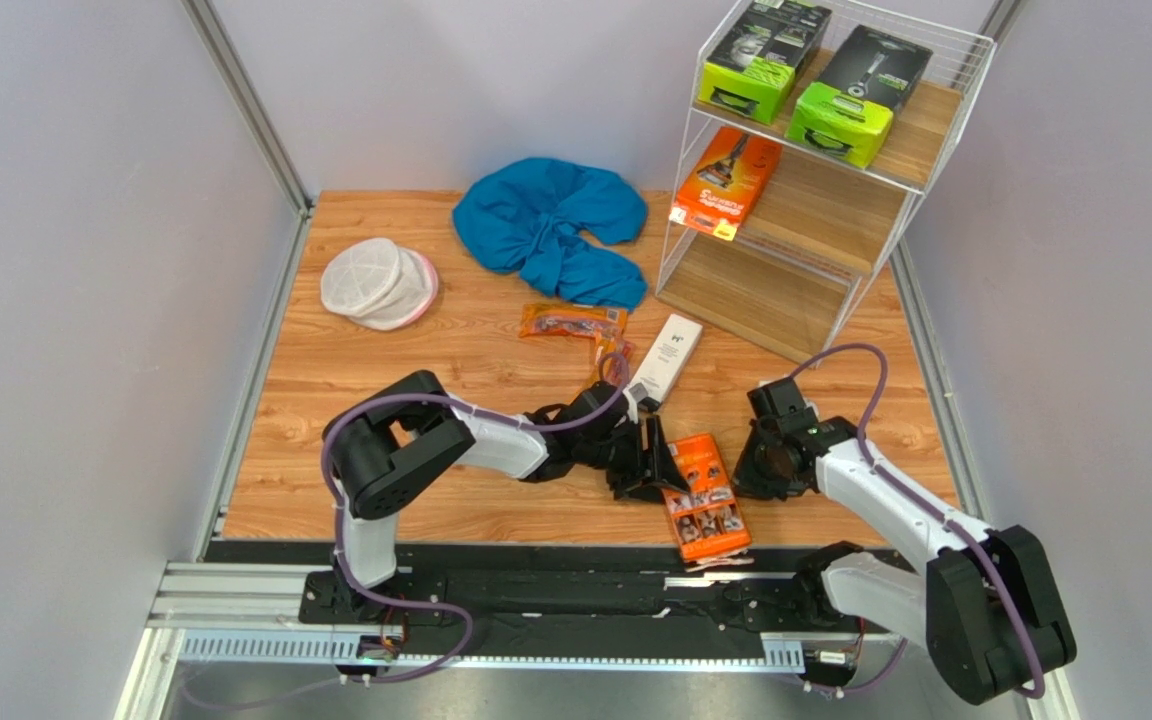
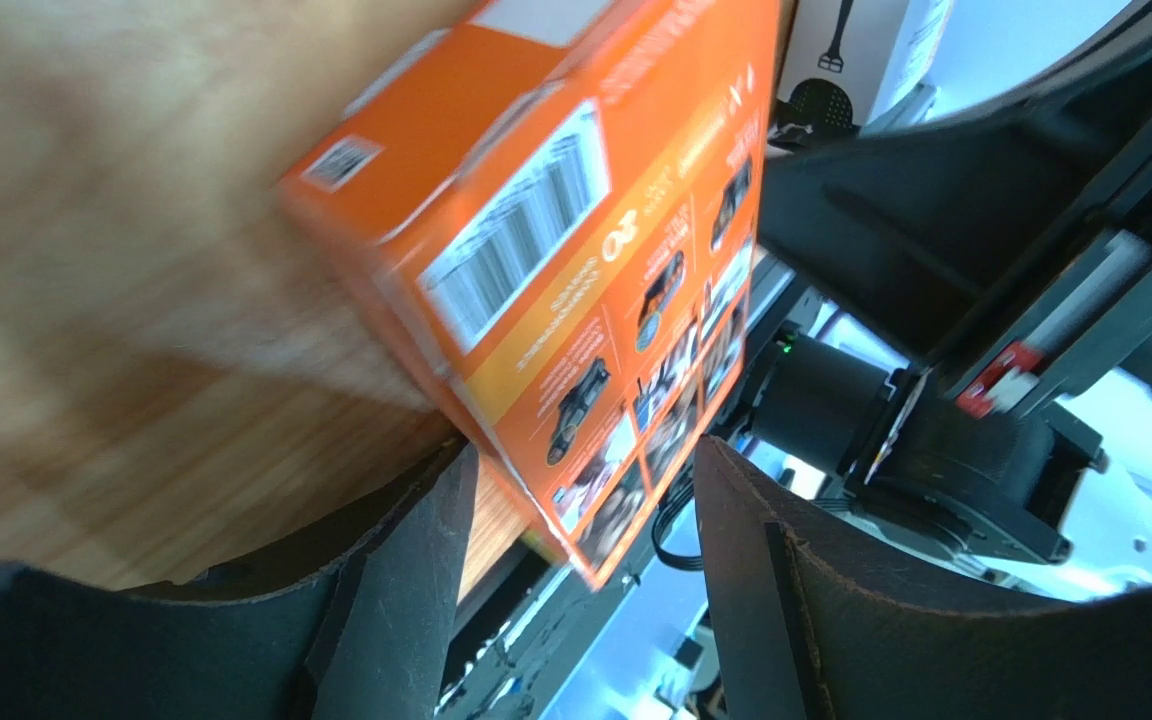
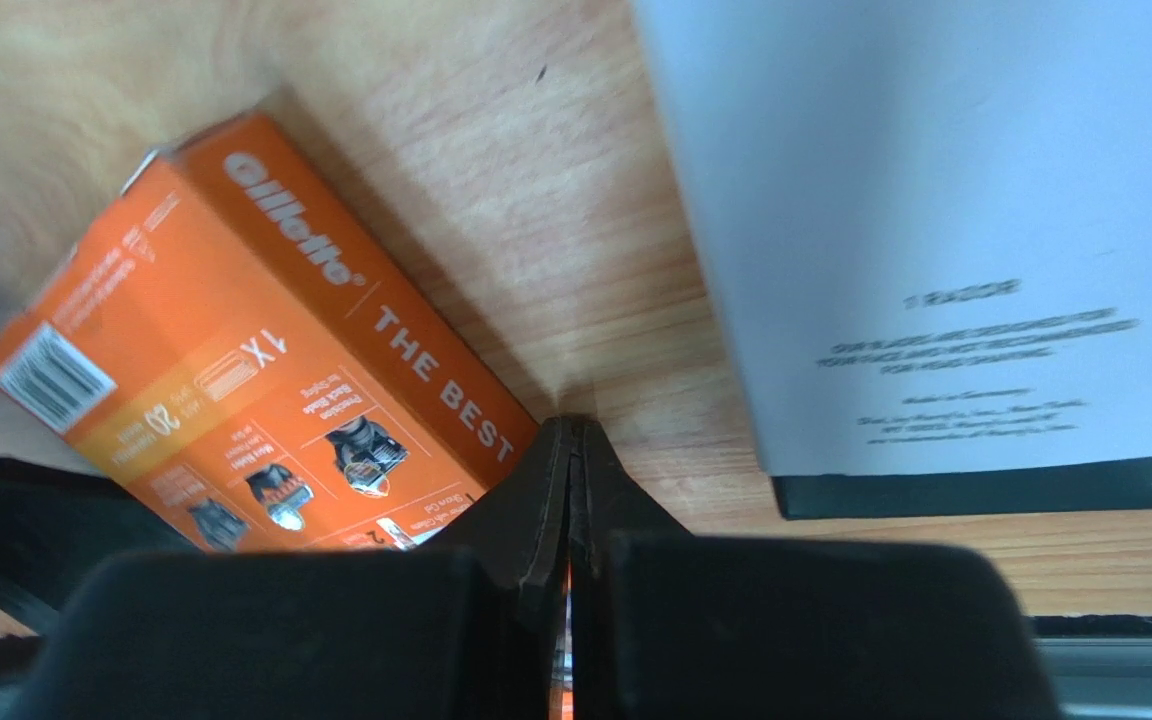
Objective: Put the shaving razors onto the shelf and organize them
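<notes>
An orange razor carton lies on the table near the front edge, between my two grippers. My left gripper is at its left side. In the left wrist view the carton appears tilted. Its lower corner sits between the open fingers of the left gripper, with a gap on the right side. My right gripper is shut, and its tips rest on the wood beside the carton. The slim white box and a clear bag of disposables lie farther back. The shelf holds two green boxes and an orange carton.
A blue cloth and a round white mesh pouch lie at the back left of the table. The white box lies close to the right of the right gripper's tips. The black rail runs along the table's near edge.
</notes>
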Motion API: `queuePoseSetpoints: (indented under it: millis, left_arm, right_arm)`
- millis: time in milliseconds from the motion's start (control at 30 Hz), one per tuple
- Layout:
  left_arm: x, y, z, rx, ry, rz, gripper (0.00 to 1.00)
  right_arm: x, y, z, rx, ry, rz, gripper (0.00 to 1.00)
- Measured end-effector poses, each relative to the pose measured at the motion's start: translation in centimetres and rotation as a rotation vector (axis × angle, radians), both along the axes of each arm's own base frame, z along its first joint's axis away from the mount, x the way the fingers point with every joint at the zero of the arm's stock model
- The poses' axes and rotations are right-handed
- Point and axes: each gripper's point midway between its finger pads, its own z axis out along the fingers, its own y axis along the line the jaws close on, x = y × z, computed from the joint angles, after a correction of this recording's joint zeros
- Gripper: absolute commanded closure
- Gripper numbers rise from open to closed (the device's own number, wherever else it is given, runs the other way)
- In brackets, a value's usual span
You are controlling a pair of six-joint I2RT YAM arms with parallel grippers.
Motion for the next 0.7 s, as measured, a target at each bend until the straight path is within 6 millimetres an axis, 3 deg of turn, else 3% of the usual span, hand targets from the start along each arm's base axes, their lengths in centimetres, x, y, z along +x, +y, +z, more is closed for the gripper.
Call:
queuePoseSetpoints:
  millis: [367, 700]
  left_arm:
    - [0.8, 1.9, 0.3, 0.058, -0.026, 0.030, 0.35]
    - [-3.1, 3.2, 0.5, 0.147, -0.071, -0.020, 0.35]
  right_arm:
    - [-4.2, 3.3, 0.0, 0.085, 0.083, 0.190, 1.00]
    - [-6.6, 4.6, 0.9, 0.157, 0.108, 0.238, 1.00]
